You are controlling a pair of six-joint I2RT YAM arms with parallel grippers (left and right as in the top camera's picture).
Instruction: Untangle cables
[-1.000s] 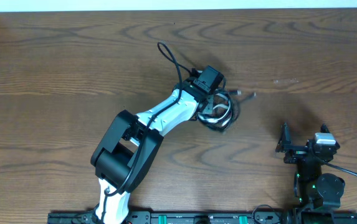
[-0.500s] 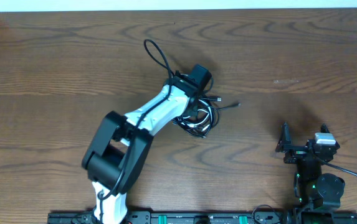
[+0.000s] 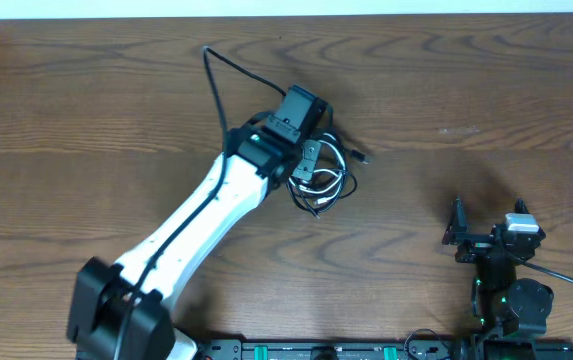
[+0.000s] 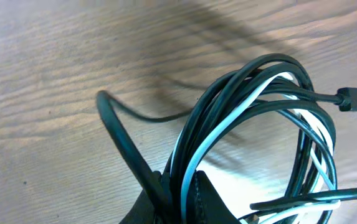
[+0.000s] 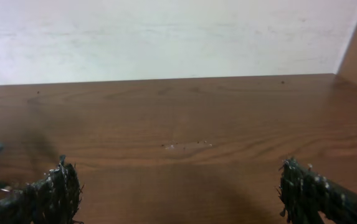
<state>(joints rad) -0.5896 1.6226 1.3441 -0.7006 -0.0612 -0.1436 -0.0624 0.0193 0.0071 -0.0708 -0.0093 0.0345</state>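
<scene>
Black and white cables (image 4: 184, 158) — table (image 5: 228, 124) brown wood-grain, wall (image 5: 166, 37) seemingly off-white.

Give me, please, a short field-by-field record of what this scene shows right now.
surface: brown wooden table
task item: tangled bundle of thin black and white cables, looped, near the table centre
loose end: black plug sticking out of the loops
left hand: shut on several strands of the bundle
right hand: open, empty, apart from the bundle
untangled: not yet
</scene>
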